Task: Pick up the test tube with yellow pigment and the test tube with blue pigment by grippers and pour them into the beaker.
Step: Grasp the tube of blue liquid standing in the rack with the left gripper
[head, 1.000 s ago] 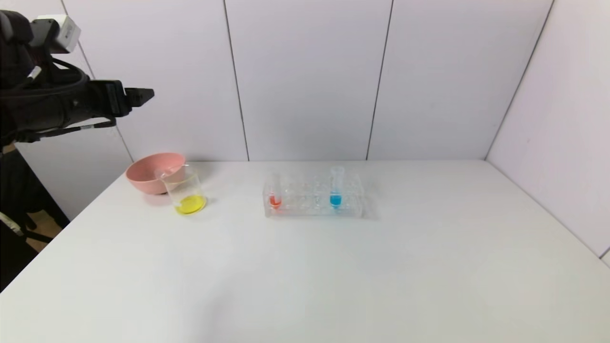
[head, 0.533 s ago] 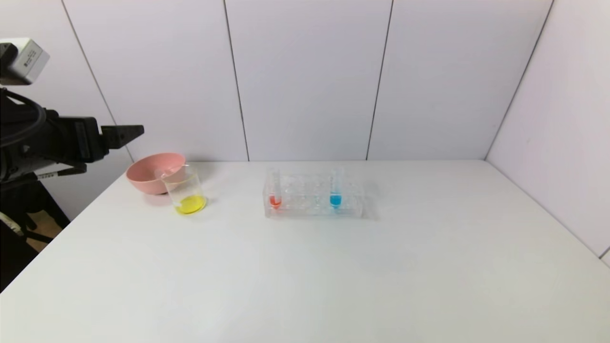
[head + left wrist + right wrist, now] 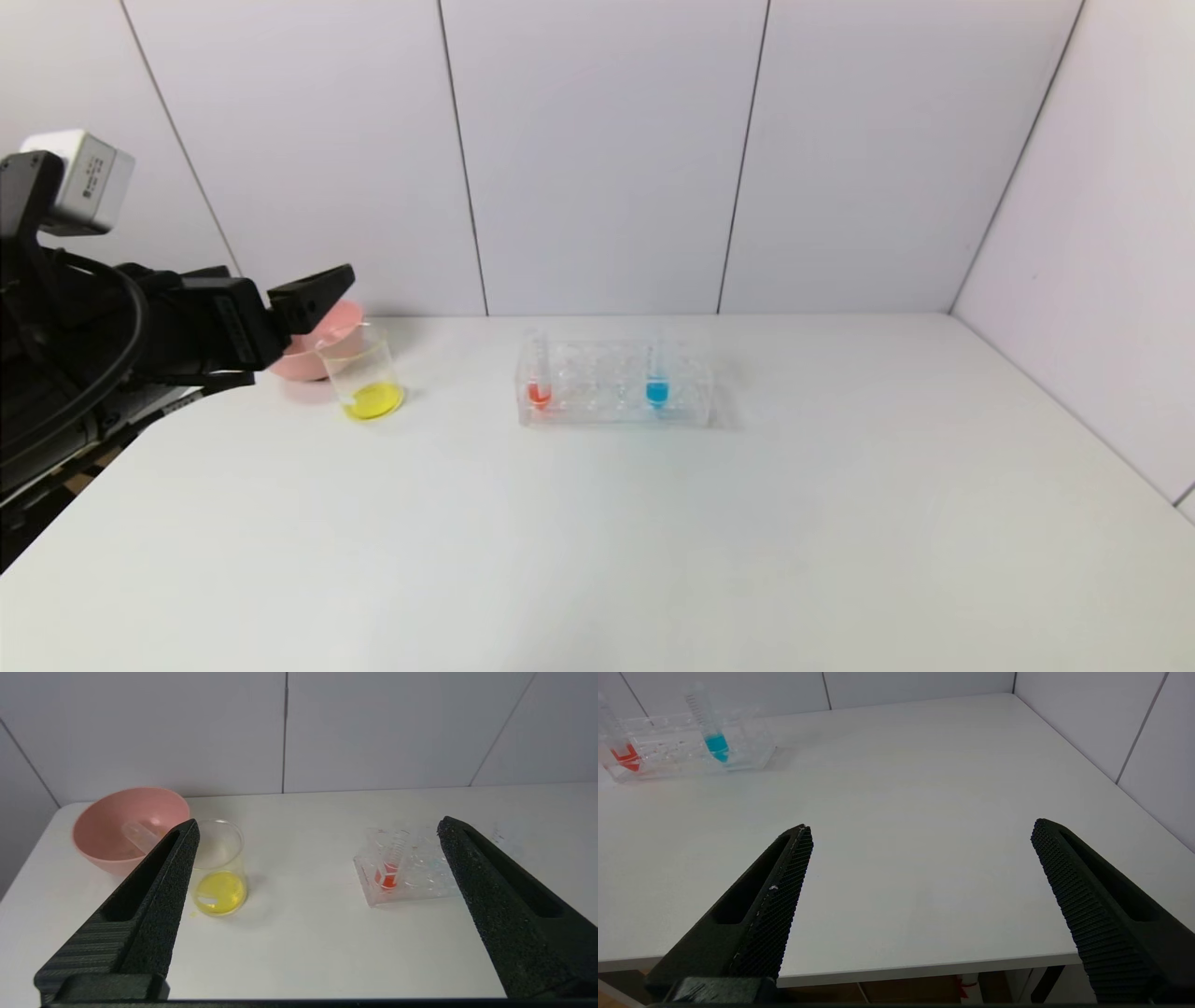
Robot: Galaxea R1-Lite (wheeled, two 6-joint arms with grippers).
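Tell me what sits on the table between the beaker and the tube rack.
Nothing: in the head view only bare white table separates the beaker from the tube rack. The left wrist view shows the same empty stretch.

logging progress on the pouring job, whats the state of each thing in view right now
beaker: upright, yellow liquid at the bottom
test tube with yellow pigment: lying in the bowl, emptied
pink bowl: upright behind the beaker
test tube with blue pigment: upright in the rack, blue liquid inside
red tube: upright in the rack
tube rack: flat on the table
left gripper: open, empty
right gripper: open, empty
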